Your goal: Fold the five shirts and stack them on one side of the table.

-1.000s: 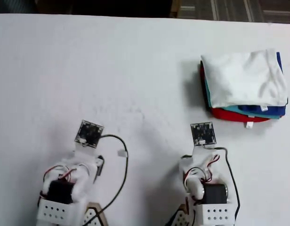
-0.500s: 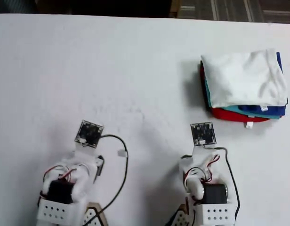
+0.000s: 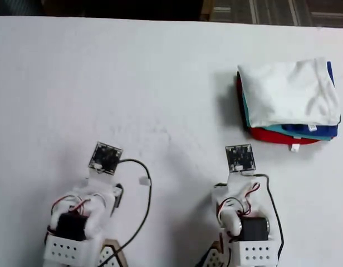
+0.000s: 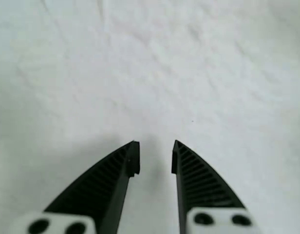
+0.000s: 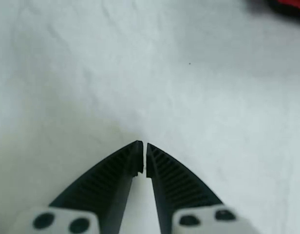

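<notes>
A stack of folded shirts [image 3: 288, 100] lies at the right side of the table in the high view: a white shirt [image 3: 285, 92] on top, teal, blue and red edges [image 3: 283, 136] showing under it. Both arms sit pulled back at the near edge, apart from the stack. My left gripper [image 4: 154, 158] hangs over bare white table with its fingers slightly open and nothing between them. My right gripper [image 5: 143, 158] is shut on nothing, with the tips almost touching. A red corner of the stack [image 5: 289, 7] shows far beyond the right gripper.
The white table [image 3: 104, 83] stretches wide to the left and middle. The left arm [image 3: 82, 214] and right arm [image 3: 241, 217] stand at the front edge, a black cable [image 3: 143, 206] looping beside the left one. A dark floor lies past the far edge.
</notes>
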